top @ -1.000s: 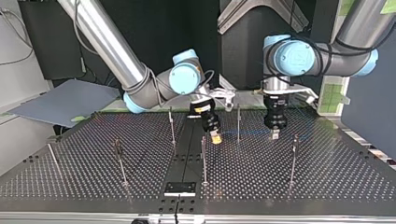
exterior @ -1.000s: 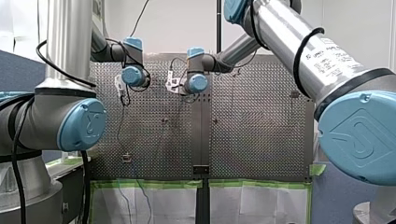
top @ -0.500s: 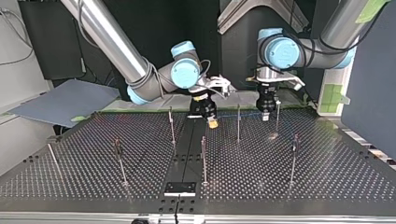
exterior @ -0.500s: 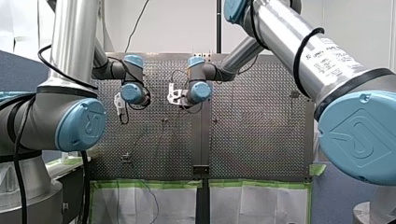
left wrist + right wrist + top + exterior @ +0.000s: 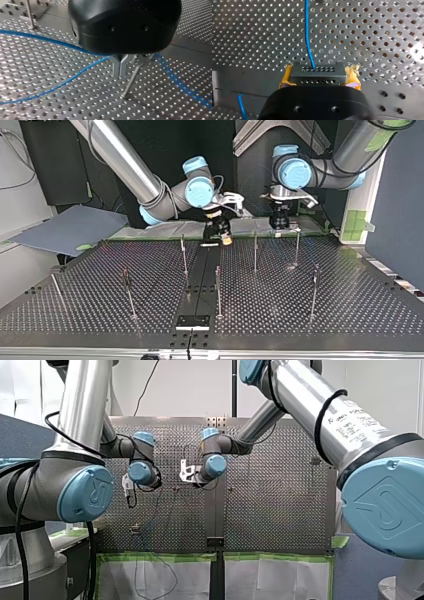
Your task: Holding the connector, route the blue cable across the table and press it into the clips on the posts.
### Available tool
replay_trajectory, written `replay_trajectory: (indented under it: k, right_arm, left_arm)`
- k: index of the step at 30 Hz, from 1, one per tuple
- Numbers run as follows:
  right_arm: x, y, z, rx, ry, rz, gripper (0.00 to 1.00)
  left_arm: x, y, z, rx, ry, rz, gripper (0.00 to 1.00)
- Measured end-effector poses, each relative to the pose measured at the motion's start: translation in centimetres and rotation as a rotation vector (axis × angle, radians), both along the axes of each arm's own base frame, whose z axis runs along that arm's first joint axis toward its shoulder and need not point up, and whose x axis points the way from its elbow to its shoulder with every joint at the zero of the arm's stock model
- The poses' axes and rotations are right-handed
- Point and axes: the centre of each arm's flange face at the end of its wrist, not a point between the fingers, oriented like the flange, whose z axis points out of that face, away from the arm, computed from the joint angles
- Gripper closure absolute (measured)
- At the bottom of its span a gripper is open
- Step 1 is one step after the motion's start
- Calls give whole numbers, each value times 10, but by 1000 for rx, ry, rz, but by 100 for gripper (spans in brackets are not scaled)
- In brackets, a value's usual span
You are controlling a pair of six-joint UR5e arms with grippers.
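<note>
In the right wrist view my right gripper is shut with yellow pads on the black connector. The blue cable leaves the connector and runs ahead over the perforated table. In the left wrist view my left gripper has its metal fingers shut, and the blue cable passes through near their base. A thin post stands just beside them. In the top view my right gripper and my left gripper hang near the table's far edge.
Several thin posts stand on the table, among them one between the grippers, one by my left gripper and one nearer the middle. A black plate lies at the near edge. Cable slack hangs over the table's edge.
Both arms have drawn back toward the top view's far edge, taking the connector and cable along. In the front view more cable slack now hangs over the near edge.
</note>
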Motion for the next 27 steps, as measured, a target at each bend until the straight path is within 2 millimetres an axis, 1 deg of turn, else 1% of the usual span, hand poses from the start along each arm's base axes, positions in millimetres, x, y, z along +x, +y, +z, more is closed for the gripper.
replay_trajectory:
  k: [5, 9, 19, 27]
  right_arm:
    - [-6, -4, -6, 10, 9, -6, 100]
    - [-10, -8, -7, 11, 9, -11, 100]
    - [-17, -20, -8, 12, 5, -19, 100]
    - [-17, -23, -8, 14, -3, -12, 100]
  left_arm:
    - [3, -1, -19, 2, 24, -9, 100]
    - [5, -3, -27, 0, 27, -18, 100]
    - [12, -3, -26, -27, -8, -41, 100]
    - [15, -6, -24, -61, -17, -66, 100]
